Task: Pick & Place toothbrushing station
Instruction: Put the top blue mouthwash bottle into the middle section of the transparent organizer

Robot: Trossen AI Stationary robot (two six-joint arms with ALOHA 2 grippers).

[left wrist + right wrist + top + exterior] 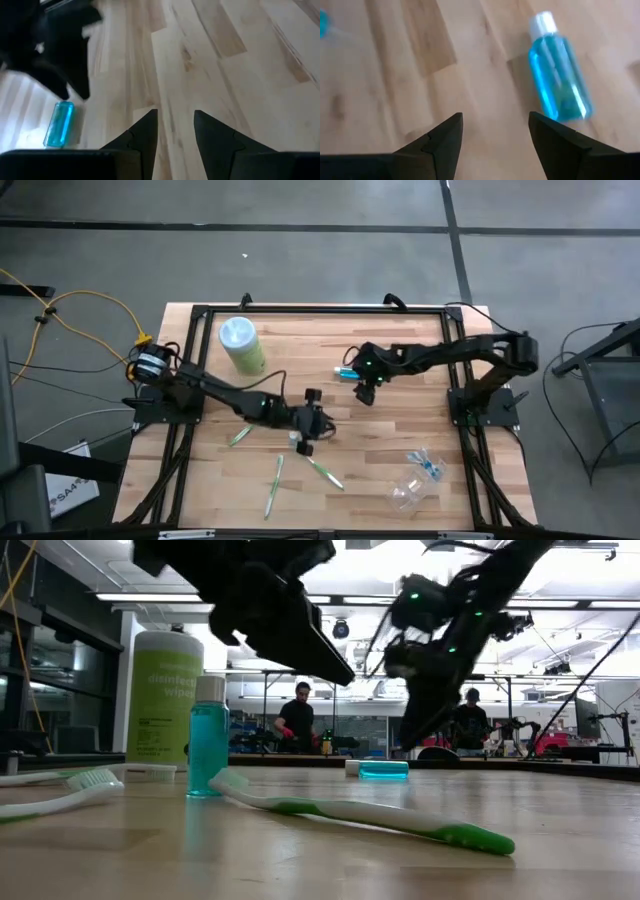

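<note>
I read this as the reach for the small blue bottle (559, 74) lying on the table (480, 440) — my right gripper (495, 132) hovers over it, fingers wide apart, holding nothing. Next: centre and descend. Left gripper (175, 130) parted, empty, mid-table near the toothbrushes (325, 471). The cup (412, 490) is hard to make out.

My two dark, matte-black jointed arms carry small green indicator lights, and each ends in tapered black wedge-shaped fingers (440, 142)

Grey floor (300, 250) around wooden table (400, 430); ceiling strip lights (150, 597) overhead
</note>
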